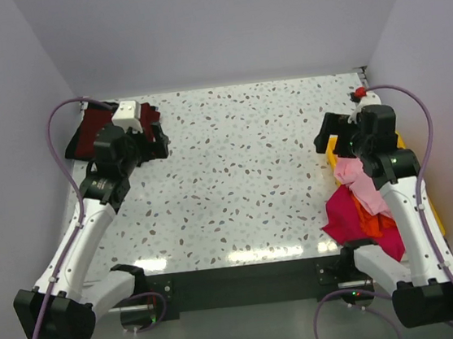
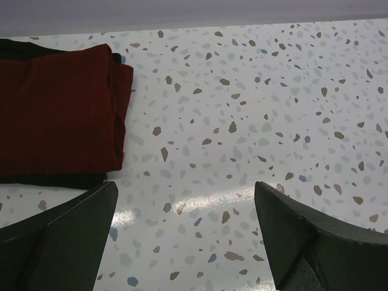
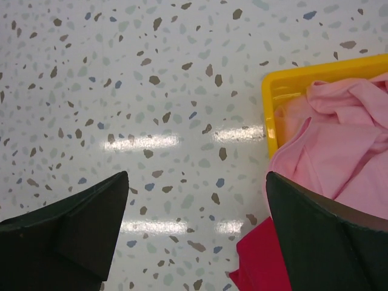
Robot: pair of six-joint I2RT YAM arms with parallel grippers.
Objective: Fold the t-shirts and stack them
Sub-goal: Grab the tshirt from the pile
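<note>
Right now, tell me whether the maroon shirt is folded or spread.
Folded: the maroon shirt lies as a neat flat rectangle atop a black shirt.

Overhead spans table (image 1: 244, 176); wrist views look down close.

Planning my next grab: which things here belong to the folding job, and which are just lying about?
Job: folded dark maroon cotton tee; black cotton tee under it; crumpled pale pink tee; magenta tee; bright orange tee.
Just there: shallow yellow plastic tray; speckled table.
</note>
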